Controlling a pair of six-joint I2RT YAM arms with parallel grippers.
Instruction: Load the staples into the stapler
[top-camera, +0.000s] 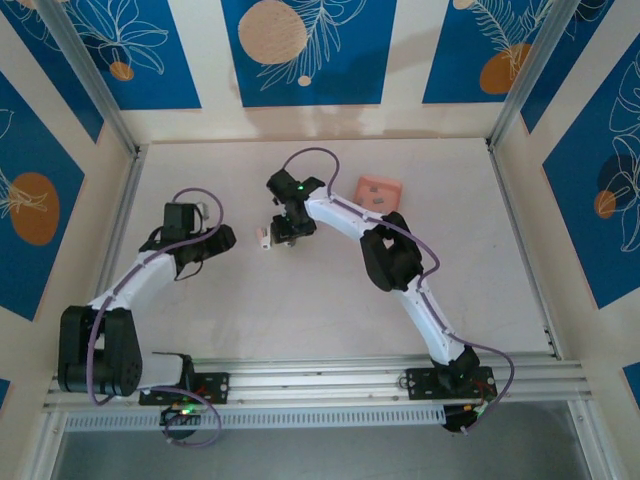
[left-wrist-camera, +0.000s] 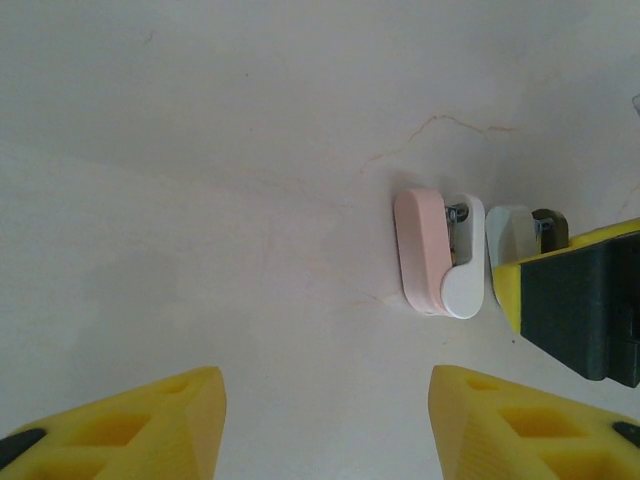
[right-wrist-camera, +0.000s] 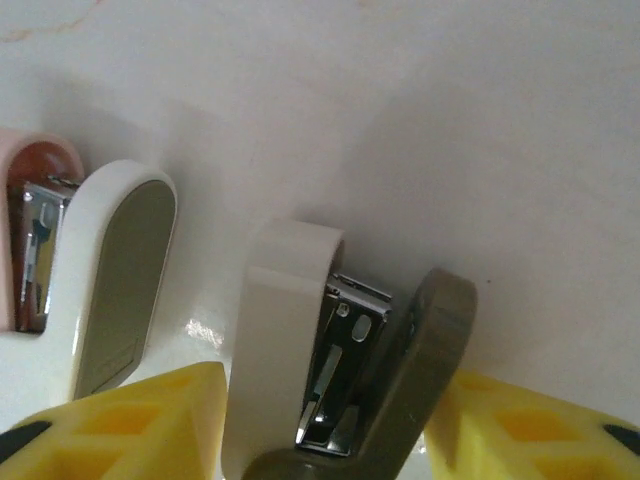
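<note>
Two small staplers stand side by side on the pale marbled tabletop (top-camera: 330, 310), near the middle of the overhead view. One, a white-and-olive plastic stapler (right-wrist-camera: 285, 335), stands between the closing yellow fingers (right-wrist-camera: 130, 420) of the right gripper (right-wrist-camera: 335, 405). It fills the lower centre of the right wrist view. Its white arm and olive arm are spread apart in a V, and the shiny metal magazine (right-wrist-camera: 340, 370) shows between them.

The other, a pink-and-white plastic stapler (right-wrist-camera: 95, 275), stands just beside it at the left edge of that view and is not held. In the left wrist view it (left-wrist-camera: 440, 255) sits right of centre. The white-and-olive stapler (left-wrist-camera: 510, 235) is further right, against the right gripper's yellow and black finger (left-wrist-camera: 570, 295).

The left gripper (left-wrist-camera: 325, 405) hangs over bare table at the bottom of its own view, fingers (left-wrist-camera: 160, 420) wide apart with nothing between them. In the overhead view it (top-camera: 222, 240) sits left of the right gripper (top-camera: 288, 230).

A salmon-pink square tray (top-camera: 380, 190) lies up and to the right of the staplers, well apart from both. The grey staples on it are small but visible.
</note>
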